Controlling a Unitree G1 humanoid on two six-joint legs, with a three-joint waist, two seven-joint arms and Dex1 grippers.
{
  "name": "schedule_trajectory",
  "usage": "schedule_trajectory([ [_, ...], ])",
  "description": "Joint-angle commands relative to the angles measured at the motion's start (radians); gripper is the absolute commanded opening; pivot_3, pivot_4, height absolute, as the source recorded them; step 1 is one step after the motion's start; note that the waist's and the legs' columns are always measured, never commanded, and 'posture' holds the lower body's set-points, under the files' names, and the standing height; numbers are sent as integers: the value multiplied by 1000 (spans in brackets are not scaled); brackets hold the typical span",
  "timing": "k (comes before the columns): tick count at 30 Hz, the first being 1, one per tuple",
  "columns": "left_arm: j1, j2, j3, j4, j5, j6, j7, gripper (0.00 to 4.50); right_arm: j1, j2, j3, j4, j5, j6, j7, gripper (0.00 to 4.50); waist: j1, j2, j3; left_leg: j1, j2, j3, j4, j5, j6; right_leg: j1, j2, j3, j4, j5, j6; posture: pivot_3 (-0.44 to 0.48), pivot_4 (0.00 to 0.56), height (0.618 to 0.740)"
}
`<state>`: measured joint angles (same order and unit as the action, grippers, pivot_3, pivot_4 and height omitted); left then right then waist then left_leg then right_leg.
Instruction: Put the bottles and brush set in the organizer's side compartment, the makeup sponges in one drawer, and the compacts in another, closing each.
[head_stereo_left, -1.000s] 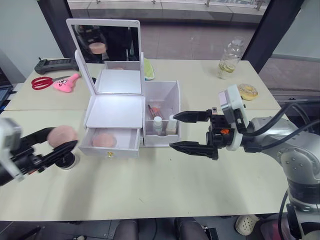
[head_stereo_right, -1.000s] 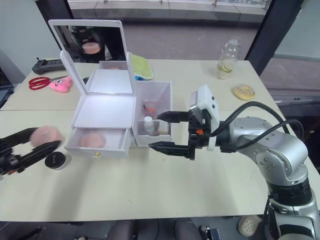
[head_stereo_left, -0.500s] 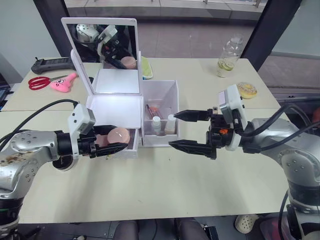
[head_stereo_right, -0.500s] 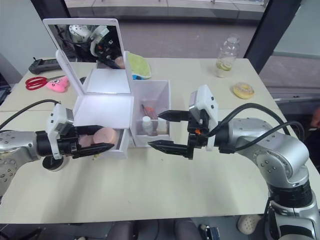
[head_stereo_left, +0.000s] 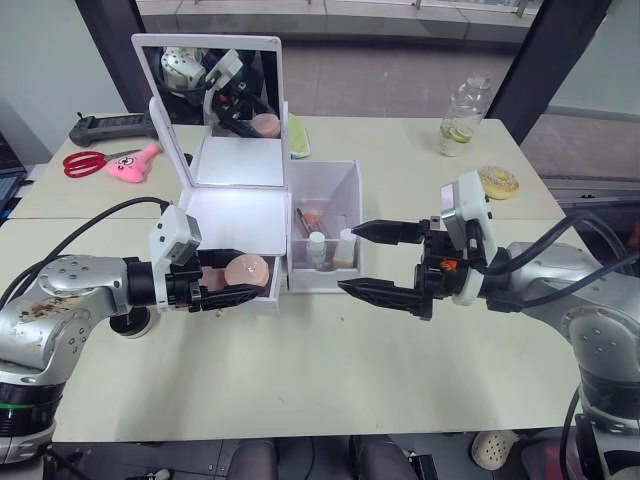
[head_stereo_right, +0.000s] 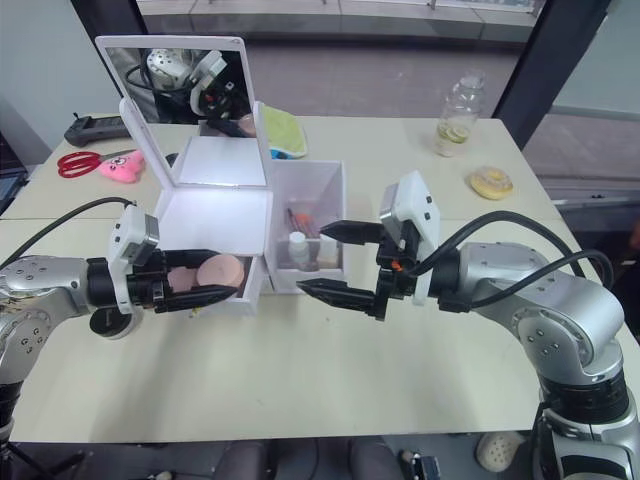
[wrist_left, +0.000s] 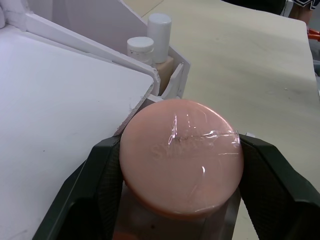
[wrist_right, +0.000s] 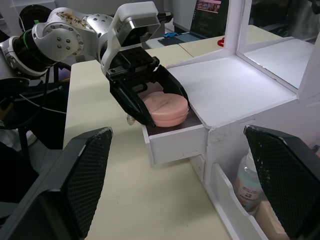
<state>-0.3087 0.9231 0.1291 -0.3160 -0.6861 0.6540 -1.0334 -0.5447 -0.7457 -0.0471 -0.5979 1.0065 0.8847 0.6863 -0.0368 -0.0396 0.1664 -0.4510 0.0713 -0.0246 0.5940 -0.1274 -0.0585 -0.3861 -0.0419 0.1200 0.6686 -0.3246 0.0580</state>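
Note:
The white organizer (head_stereo_left: 235, 218) stands mid-table with its mirror (head_stereo_left: 210, 90) upright and one drawer (wrist_right: 175, 145) pulled open. My left gripper (wrist_left: 180, 165) is shut on a round pink makeup sponge (wrist_left: 181, 155), holding it flat just over that drawer. A second sponge (head_stereo_right: 181, 279) lies inside the drawer. The side compartment (head_stereo_left: 335, 180) holds both white-capped bottles (head_stereo_left: 316, 248) (head_stereo_left: 344, 245) and the brush set (head_stereo_left: 305, 220). My right gripper (head_stereo_left: 347, 258) hovers open just right of the compartment's front, with nothing between its fingers. A black compact (head_stereo_right: 102, 322) sits left of the organizer, partly behind my left arm.
Red scissors (head_stereo_left: 85, 163), a pink toy (head_stereo_left: 135, 165) and a dark controller (head_stereo_left: 105, 127) lie at the back left. A drink bottle with lime slices (head_stereo_left: 460, 118) and a ring-shaped pastry (head_stereo_left: 497, 182) are at the back right. Something green (head_stereo_left: 297, 138) lies behind the organizer.
My left gripper has carried the pink sponge from the table's left side rightwards to just over the open drawer. The right gripper has stayed where it was, still open.

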Motion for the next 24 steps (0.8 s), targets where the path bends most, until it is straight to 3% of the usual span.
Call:
schedule_trajectory([
  [1, -24, -2, 33, -19, -1, -4, 20, 4454, -4, -4, -29, -25, 22, -6, -1, 4500, 3, 0, 0, 0, 0, 0, 1, 0, 0, 0, 0, 0, 1, 0, 0, 0, 150, 740],
  [8, -26, 11, 98, -48, -47, 32, 33, 4482, -5, -1, -27, -20, 21, -8, 3, 4500, 1, 0, 0, 0, 0, 0, 3, 0, 0, 0, 0, 0, 4, 0, 0, 0, 150, 740],
  [15, 14, 56, 237, -111, -140, 109, 48, 4482, -3, 0, -27, -17, 18, -10, 4, 4500, -5, 0, 0, 0, 0, 0, 3, 0, 0, 0, 0, 0, 5, -1, 1, 0, 150, 740],
  [21, 192, 128, 410, -116, -179, 169, -35, 4482, 0, 4, -21, -16, 10, -14, 7, 4500, -10, 0, 0, 0, 0, 0, 3, 0, 0, -1, 0, 0, 6, -1, 0, 0, 150, 740],
  [24, 296, 159, 483, -115, -177, 170, -105, 3890, 2, 3, -20, -15, 4, -14, 9, 4500, -9, 1, 1, 0, 0, 0, 2, 0, 0, -2, 0, 0, 6, -1, 0, 0, 150, 740],
])
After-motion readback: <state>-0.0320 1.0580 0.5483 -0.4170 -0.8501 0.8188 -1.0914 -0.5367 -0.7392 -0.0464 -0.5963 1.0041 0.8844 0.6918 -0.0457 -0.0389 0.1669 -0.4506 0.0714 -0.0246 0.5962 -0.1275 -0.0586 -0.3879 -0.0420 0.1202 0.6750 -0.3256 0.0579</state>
